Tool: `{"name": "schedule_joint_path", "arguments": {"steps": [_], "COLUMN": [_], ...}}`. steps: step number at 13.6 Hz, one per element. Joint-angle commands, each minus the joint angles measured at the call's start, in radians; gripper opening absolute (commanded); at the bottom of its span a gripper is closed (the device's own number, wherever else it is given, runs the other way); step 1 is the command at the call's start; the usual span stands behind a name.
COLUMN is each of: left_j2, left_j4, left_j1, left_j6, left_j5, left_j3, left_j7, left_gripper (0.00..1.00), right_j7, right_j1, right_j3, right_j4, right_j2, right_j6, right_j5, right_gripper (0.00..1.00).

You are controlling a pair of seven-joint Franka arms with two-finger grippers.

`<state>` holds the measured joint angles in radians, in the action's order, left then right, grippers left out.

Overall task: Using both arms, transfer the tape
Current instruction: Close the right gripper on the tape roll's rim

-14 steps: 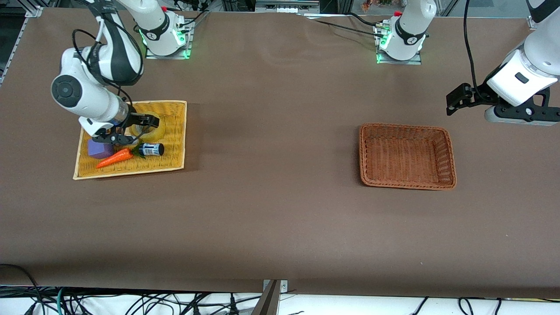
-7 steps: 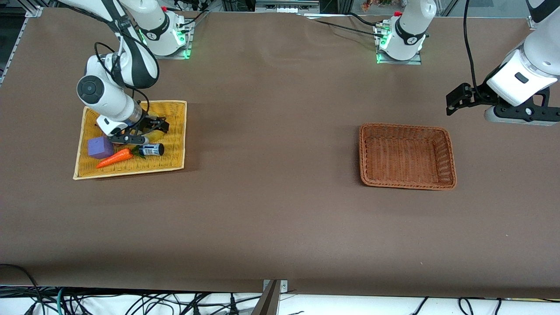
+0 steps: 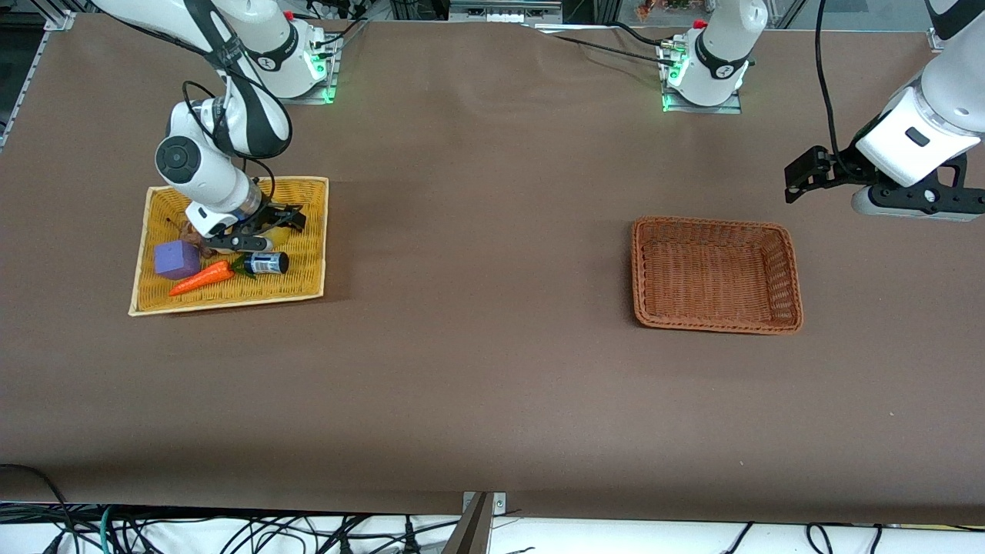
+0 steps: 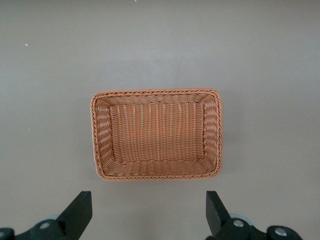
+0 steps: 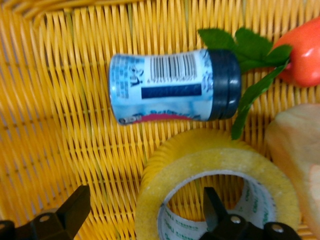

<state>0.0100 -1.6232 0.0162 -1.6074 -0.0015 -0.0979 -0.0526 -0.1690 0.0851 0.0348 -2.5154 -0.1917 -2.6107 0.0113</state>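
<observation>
Right end effector [image 5: 142, 215] straddles tape [image 5: 220, 165] wall.

Both end effectors [image 3: 265, 231] [image 4: 145, 220] agape.

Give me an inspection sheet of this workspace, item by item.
Surface: brown table, bare between the two baskets.
Job's things: tape lies flat in the yellow tray at the right arm's end; brown basket at the left arm's end holds nothing.
Clutter: bottle on its side, carrot and purple block, all in the tray.
Grippers: right gripper open, low over the tape, one finger inside the ring and one outside; left gripper open, waiting above the table beside the basket.
Cables: black cables along both arms; a tangle below the table's near edge.
Surroundings: green-lit arm bases; metal framing.
</observation>
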Motion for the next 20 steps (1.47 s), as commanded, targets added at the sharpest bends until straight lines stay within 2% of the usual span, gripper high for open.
{"name": "schedule_joint_path", "arguments": {"steps": [1,2,8,10,12,15,16,18,20], "left_j2": [0.015,0.013,0.013,0.013,0.013,0.013,0.013,0.013,0.013], "left_j4": [0.031,0.031,0.031,0.031,0.031,0.031,0.031,0.031,0.031], "left_j1": [0.005,0.005,0.005,0.005,0.005,0.005,0.005,0.005,0.007], "left_j6": [0.021,0.021,0.021,0.021,0.021,0.021,0.021,0.021,0.021], "left_j5": [0.018,0.018,0.018,0.018,0.017,0.018,0.018,0.017,0.012], "left_j3": [0.000,0.000,0.000,0.000,0.000,-0.002,-0.002,-0.002,-0.003], "left_j7": [0.017,0.017,0.016,0.016,0.016,0.016,0.016,0.013,0.016], "left_gripper": [1.00,1.00,1.00,1.00,1.00,1.00,1.00,1.00,1.00], "right_j7": [-0.004,0.008,0.017,0.016,0.002,-0.059,-0.163,-0.367,-0.547], "right_j1": [-0.002,-0.002,-0.002,-0.002,-0.002,-0.002,-0.002,0.004,0.050], "right_j3": [0.008,0.010,0.011,0.011,0.039,0.105,0.169,0.293,0.359], "right_j4": [-0.026,-0.023,0.003,0.027,0.082,0.243,0.307,0.413,0.553], "right_j2": [0.002,0.003,0.023,0.067,0.150,0.178,0.163,0.088,-0.035], "right_j6": [-0.029,-0.028,0.017,0.093,0.234,0.438,0.469,0.482,0.478], "right_j5": [0.012,0.010,0.007,0.007,0.007,0.013,0.013,0.013,0.009], "right_gripper": [0.31,0.01,0.00,0.00,0.00,0.00,0.00,0.00,0.00]}}
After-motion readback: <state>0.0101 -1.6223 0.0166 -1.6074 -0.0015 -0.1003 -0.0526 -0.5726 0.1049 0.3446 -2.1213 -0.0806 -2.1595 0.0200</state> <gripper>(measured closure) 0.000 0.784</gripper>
